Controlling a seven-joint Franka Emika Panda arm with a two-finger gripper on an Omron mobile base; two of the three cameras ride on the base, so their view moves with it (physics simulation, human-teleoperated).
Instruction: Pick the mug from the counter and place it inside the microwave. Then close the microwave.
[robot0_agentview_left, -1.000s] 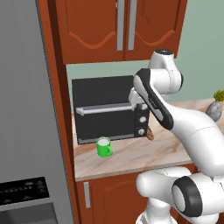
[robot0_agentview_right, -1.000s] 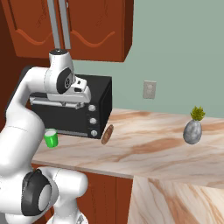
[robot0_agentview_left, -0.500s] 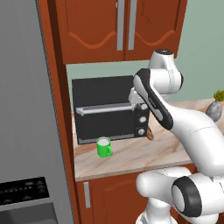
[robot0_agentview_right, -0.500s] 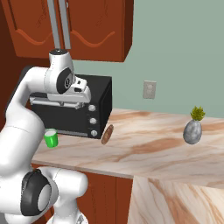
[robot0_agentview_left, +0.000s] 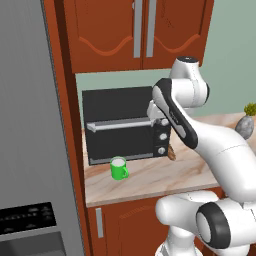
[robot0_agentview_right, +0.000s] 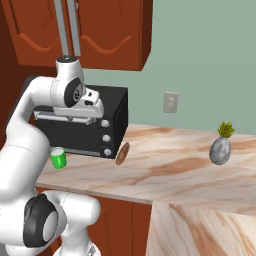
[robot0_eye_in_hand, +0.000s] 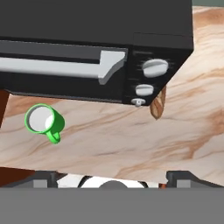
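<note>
The small green mug (robot0_agentview_left: 119, 169) (robot0_agentview_right: 58, 158) (robot0_eye_in_hand: 43, 120) stands upright on the marbled counter (robot0_agentview_left: 150, 181) (robot0_agentview_right: 165, 170) (robot0_eye_in_hand: 131, 135), just in front of a black microwave's lower left corner. My gripper (robot0_agentview_left: 156, 116) (robot0_eye_in_hand: 116, 177) hovers high above the counter, before the microwave's knob panel, to the right of the mug and well above it. In the hand view the two dark fingertips (robot0_eye_in_hand: 43, 177) stand wide apart with nothing between them, so the gripper is open. The microwave is in view.
The black microwave sits against the wall. A brown oval object (robot0_agentview_left: 171, 152) (robot0_agentview_right: 122, 153) (robot0_eye_in_hand: 157, 105) leans on its right side. A grey fridge (robot0_agentview_left: 30, 150) stands left, wood cabinets (robot0_agentview_left: 140, 30) overhead, a potted plant (robot0_agentview_right: 220, 149) far right.
</note>
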